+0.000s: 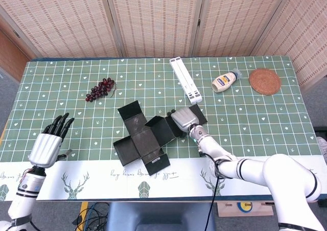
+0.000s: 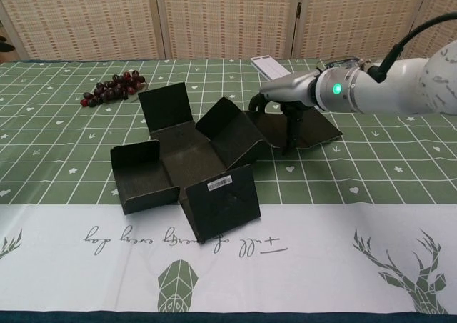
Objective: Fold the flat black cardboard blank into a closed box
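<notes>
The black cardboard blank (image 1: pixel 145 139) (image 2: pixel 193 169) lies part-folded near the table's middle front, several flaps standing up around its base. One flap carries a white barcode label (image 2: pixel 221 183). My right hand (image 1: pixel 185 120) (image 2: pixel 285 98) grips the blank's right-hand flap (image 2: pixel 303 128), fingers curled over its edge and the thumb below. My left hand (image 1: pixel 49 141) hovers far to the left over the table's front edge, fingers spread, holding nothing; the chest view shows only its fingertips.
A bunch of dark grapes (image 1: pixel 100 89) (image 2: pixel 111 89) lies behind the blank to the left. At the back stand a white folded stand (image 1: pixel 185 80), a mayonnaise bottle (image 1: pixel 225 81) and a woven coaster (image 1: pixel 264 81). A white deer-print cloth strip (image 2: pixel 300 259) runs along the front edge.
</notes>
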Robot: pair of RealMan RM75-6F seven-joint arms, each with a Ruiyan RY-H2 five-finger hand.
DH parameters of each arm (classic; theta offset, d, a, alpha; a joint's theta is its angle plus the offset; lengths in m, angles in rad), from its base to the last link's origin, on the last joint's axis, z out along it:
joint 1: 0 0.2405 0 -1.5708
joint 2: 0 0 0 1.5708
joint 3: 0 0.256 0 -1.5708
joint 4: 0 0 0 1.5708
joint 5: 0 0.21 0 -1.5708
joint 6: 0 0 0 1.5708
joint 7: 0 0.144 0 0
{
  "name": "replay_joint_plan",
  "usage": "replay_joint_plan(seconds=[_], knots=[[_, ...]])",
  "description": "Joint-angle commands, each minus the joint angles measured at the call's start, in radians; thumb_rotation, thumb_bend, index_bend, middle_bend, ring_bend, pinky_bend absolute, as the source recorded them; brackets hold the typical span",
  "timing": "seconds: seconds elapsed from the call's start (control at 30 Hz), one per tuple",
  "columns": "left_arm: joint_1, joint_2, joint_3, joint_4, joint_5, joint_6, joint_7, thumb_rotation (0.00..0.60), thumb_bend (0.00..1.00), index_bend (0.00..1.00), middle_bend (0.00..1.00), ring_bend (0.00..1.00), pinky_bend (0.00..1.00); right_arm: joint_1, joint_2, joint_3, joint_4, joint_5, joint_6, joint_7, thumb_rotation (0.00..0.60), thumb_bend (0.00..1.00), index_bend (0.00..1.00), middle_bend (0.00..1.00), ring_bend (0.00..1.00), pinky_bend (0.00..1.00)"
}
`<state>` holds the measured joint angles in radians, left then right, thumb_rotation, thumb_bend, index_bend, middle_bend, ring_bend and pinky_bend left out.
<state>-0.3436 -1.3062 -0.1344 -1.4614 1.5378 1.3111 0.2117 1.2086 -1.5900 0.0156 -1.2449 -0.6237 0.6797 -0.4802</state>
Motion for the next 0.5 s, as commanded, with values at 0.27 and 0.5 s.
replay_joint_plan(seconds=[0.27, 0.5], knots=[[-0.129, -0.147, -0.015, 0.136, -0.013, -0.126, 0.059, 0.6, 0.06, 0.0, 0.02, 0.14, 0.29, -0.04, 0.026, 0.023, -0.142, 0.183, 0.1, -0.069, 0.6, 0.14, 0.28, 0.39, 0.75, 0.92], [-0.172, -0.216, -0.014, 0.203, -0.038, -0.164, 0.082, 0.6, 0.05, 0.0, 0.0, 0.13, 0.26, -0.053, 0.037, 0.026, -0.17, 0.191, 0.107, -0.076, 0.6, 0.14, 0.28, 0.39, 0.75, 0.92]])
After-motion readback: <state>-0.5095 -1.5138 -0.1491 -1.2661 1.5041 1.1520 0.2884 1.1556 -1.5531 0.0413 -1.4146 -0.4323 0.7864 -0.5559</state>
